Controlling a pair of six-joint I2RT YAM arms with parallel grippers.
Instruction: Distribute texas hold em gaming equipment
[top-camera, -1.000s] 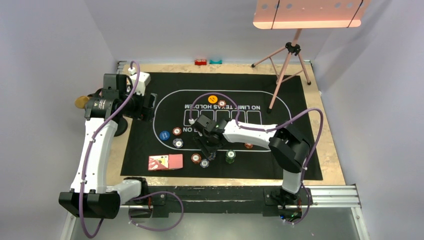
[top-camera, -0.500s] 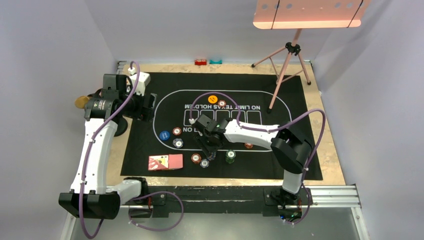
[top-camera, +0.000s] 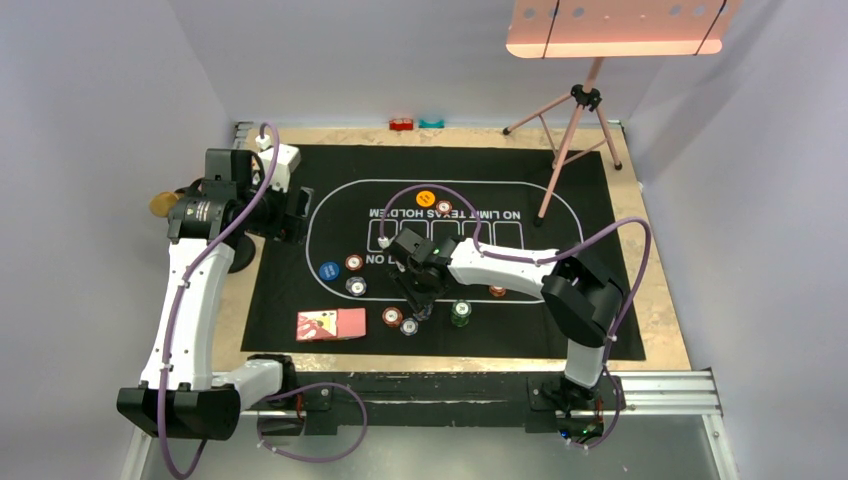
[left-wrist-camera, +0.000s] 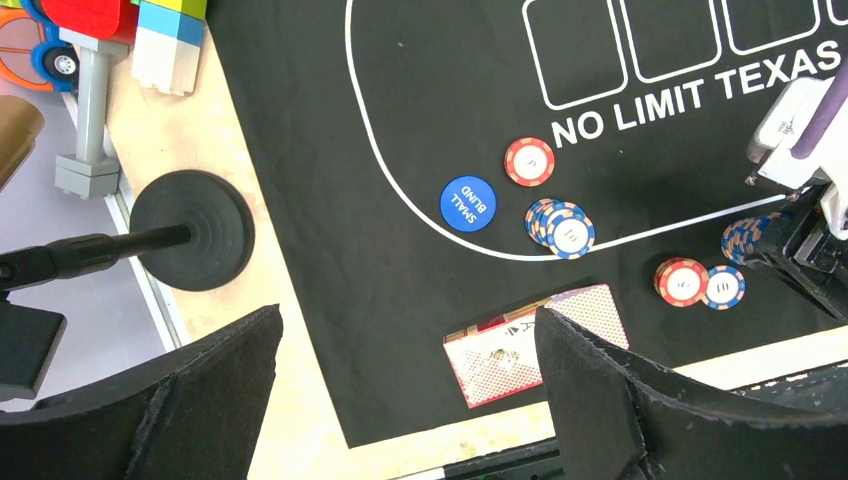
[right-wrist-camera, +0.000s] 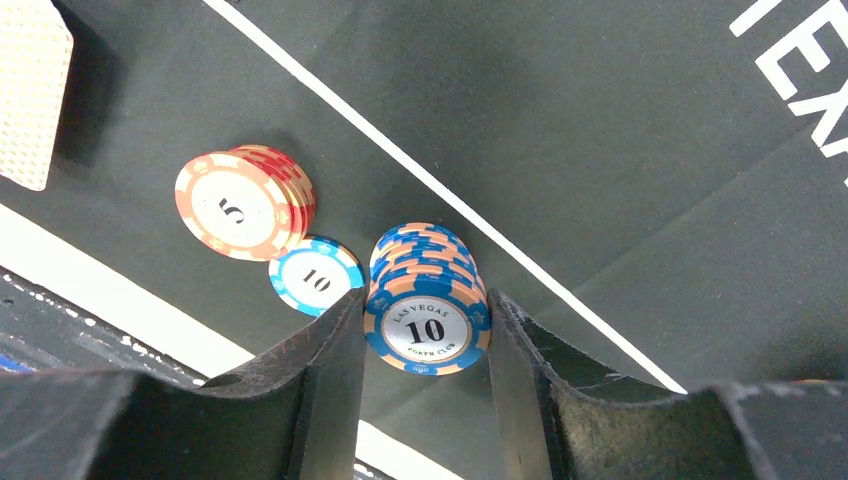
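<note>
**Right gripper** (right-wrist-camera: 426, 305): the jaws are closed on a tall stack of blue chips (right-wrist-camera: 428, 335). The matt black fingers press its ribbed, peach-striped rim from both sides. The top face is glossy and marked "10". The stack is on the black felt mat (top-camera: 600, 200), just outside the mat's white oval line, on the side towards the mat's near edge. Whether the stack's base rests on the felt cannot be told.

**Left gripper** (left-wrist-camera: 410, 400): the coarse black fingers are spread wide with nothing between them. It hangs above the mat's left margin.

**Other equipment, all on the mat**
- A single blue-and-white chip (right-wrist-camera: 316, 281) lies flat just beside the right gripper's finger.
- A short red-and-cream stack marked "5" (right-wrist-camera: 240, 205) meets that chip's edge.
- The playing cards (left-wrist-camera: 535, 340) have lattice-patterned pink-red backs and lie slightly fanned by the mat's near edge.
- A smooth blue disc (left-wrist-camera: 468, 203), a lone red chip (left-wrist-camera: 529, 161) and a slumped blue stack (left-wrist-camera: 562, 225) lie along the oval line on the mat's left half.
- A green stack (top-camera: 460, 312) stands near the near edge, at mid-mat.
- An orange disc (top-camera: 425, 198) sits inside the oval, towards the far edge.

**Edges and room**
- A round, ridged black stand base (left-wrist-camera: 192, 230) sits just off the mat's left edge.
- A tripod (top-camera: 570, 130) leg lands on the mat's far right part.
- The widest stretch of bare felt is on the mat's right half.
</note>
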